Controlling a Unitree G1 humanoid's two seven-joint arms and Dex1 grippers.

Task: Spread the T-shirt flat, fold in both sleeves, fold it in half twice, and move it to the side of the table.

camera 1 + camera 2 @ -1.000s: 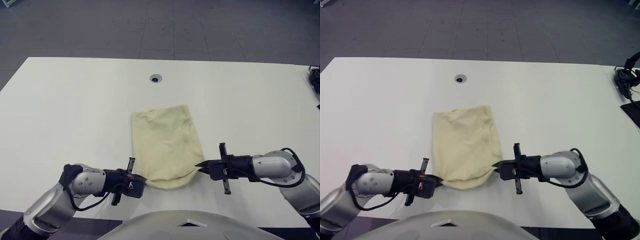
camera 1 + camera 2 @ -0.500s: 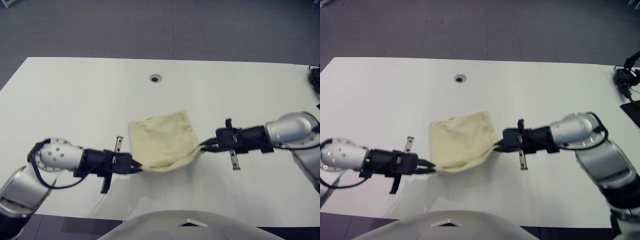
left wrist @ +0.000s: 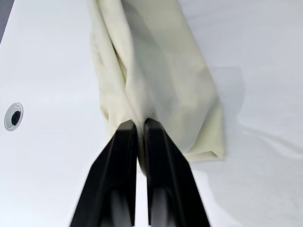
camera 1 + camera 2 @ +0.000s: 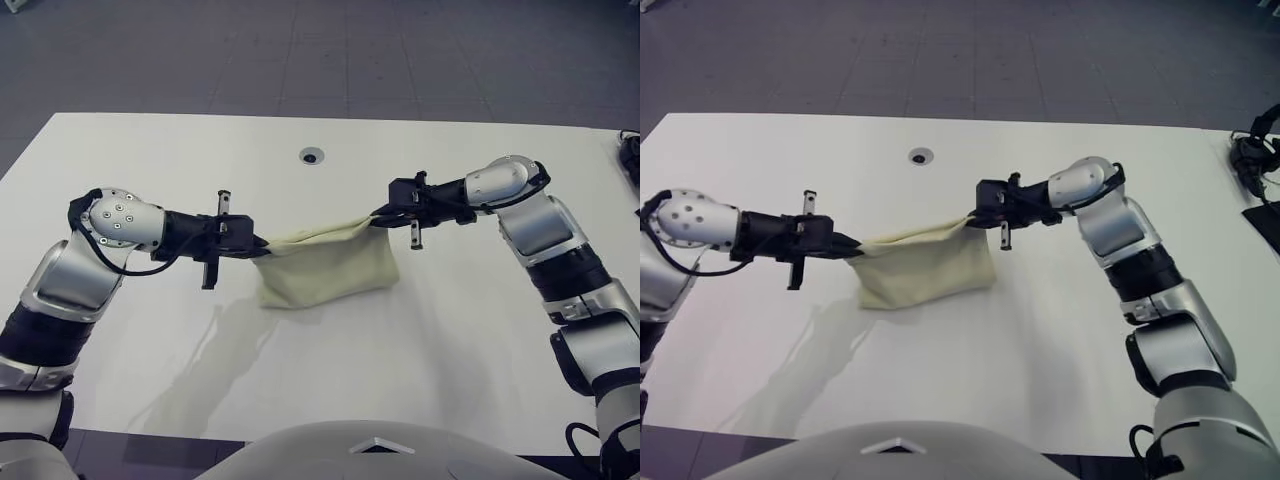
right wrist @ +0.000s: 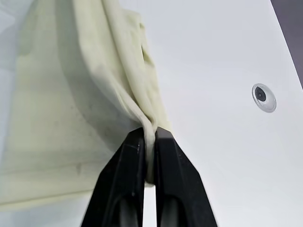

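- Left gripper: black fingers pressed together on one upper corner of the T-shirt, cloth squeezed in the narrow slit between them.
- Right gripper: fingers likewise clamped on the opposite upper corner, a thin roll of fabric caught between the tips.
- Both grippers are held up above the table, pointing toward each other. The left is on the robot's left, the right on its right and a bit farther from the robot.
- T-shirt: pale yellow, already folded down to a small panel, strung between the two grippers. Top edge is pulled fairly taut with a slight sag in the middle.
- The rest of the cloth drapes down from that edge. The lower edge looks to be down on the table, roughly mid-table.
- Fabric bunches into creases right at each pinched corner, smoother lower down.
- Table: white, plain top.
- Round cable hole in the tabletop beyond the T-shirt, apart from it.
- Black cables at the far right edge of the table, well apart from the T-shirt and both grippers.
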